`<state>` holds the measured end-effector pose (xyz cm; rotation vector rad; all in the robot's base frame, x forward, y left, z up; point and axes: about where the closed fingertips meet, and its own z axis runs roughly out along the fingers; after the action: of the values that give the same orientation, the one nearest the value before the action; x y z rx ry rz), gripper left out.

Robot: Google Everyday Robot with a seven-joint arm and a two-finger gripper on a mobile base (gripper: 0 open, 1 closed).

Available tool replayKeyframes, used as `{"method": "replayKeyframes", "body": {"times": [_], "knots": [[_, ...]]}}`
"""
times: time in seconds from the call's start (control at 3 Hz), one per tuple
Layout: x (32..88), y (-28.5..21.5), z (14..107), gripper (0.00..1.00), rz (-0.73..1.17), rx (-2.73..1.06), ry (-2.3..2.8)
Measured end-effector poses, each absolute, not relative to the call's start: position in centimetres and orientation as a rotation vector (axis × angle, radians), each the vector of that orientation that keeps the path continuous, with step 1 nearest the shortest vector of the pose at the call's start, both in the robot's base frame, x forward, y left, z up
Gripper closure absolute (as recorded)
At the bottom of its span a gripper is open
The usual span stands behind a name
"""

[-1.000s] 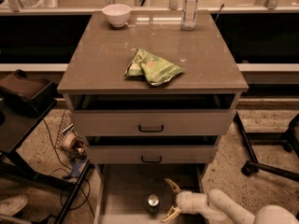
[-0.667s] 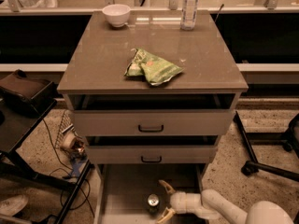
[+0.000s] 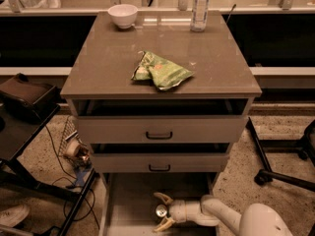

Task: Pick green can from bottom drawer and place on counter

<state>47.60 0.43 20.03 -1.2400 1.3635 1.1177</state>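
Glossy counter [image 3: 113, 68] (snack bag [image 3: 161, 72] atop); gripper [image 3: 158, 212] straddles green can [image 3: 162, 210] in bottom drawer [image 3: 129, 205]

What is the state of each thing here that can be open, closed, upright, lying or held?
gripper: down in the bottom drawer, fingers open either side of the can
green can: upright, not lifted
bottom drawer: pulled out
top drawer: slightly open
middle drawer: slightly open
snack bag: lying on the counter
bowl: upright
bottle: upright
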Motion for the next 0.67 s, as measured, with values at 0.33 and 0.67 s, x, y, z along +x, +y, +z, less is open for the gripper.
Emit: {"method": "replayKeyframes", "body": {"times": [0.33, 0.67], "knots": [[47.55, 0.68, 20.04, 0.39, 1.122, -1.241, 1.361], [47.45, 0.87, 20.03, 0.61, 1.126, -1.241, 1.359]]}}
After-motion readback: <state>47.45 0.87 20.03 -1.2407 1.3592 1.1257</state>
